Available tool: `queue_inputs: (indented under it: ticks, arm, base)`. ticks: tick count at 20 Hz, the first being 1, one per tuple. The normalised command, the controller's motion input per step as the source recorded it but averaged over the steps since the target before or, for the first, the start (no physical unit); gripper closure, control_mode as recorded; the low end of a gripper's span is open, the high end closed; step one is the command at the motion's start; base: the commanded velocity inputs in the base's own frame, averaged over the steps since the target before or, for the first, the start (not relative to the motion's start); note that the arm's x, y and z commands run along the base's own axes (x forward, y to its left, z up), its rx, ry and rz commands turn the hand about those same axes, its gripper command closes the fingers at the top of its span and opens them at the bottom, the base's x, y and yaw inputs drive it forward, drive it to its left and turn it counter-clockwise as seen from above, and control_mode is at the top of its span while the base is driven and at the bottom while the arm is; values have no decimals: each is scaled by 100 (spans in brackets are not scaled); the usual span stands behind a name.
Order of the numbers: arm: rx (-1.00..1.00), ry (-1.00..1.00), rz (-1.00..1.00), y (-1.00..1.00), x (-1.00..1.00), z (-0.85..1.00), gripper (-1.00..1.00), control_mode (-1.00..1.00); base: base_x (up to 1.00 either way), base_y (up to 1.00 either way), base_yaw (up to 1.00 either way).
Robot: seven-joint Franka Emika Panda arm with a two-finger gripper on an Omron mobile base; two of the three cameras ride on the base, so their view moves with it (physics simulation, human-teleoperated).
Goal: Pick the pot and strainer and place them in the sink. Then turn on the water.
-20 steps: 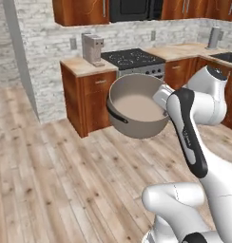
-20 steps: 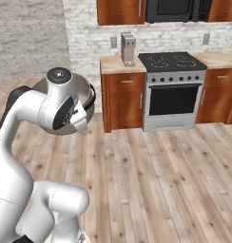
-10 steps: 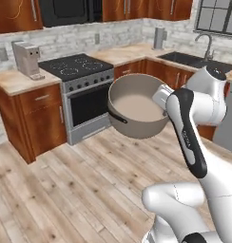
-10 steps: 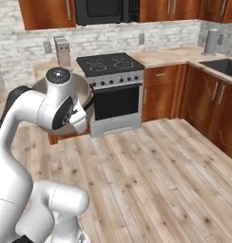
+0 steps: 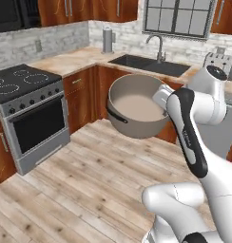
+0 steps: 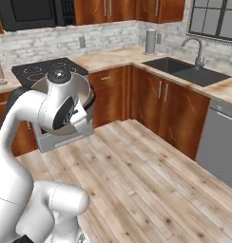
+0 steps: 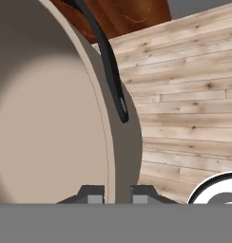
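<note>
- The gripper (image 7: 118, 193) is pinching the rim of the pot (image 5: 137, 107), one fingertip sitting inside the wall and the other outside it, the two drawn tight on the thin metal.
- The pot is hanging in the air above the wooden floor (image 5: 89, 175), roughly upright, its pale inside showing in the left base view.
- In the hand view a black side handle (image 7: 108, 57) is curving along the pot's outer wall, with floor planks lying beyond it.
- In the right base view the pot (image 6: 87, 90) is showing partly behind the arm's white wrist.
- The sink (image 5: 149, 64) is lying in the counter (image 5: 80, 59) under the window, well beyond the pot, its grey curved tap (image 5: 158, 45) standing at the back edge.
- A tall grey canister (image 5: 107, 40) is standing on the counter in the corner, left of the sink.
- The stove (image 5: 27, 114) is standing at the left, with a toaster (image 5: 220, 64) sitting on the counter at the far right.
</note>
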Motion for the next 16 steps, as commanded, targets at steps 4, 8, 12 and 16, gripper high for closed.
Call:
queue_inputs:
  ticks: [4,8,12,16]
  arm:
    - [0,0,0,0,0,0,100,100]
    - [0,0,0,0,0,0,100,100]
    - [0,0,0,0,0,0,100,100]
    - [0,0,0,0,0,0,100,100]
  base:
    - [74,0,-46]
    - [88,1,-39]
    - [79,6,-30]
    - [68,22,-26]
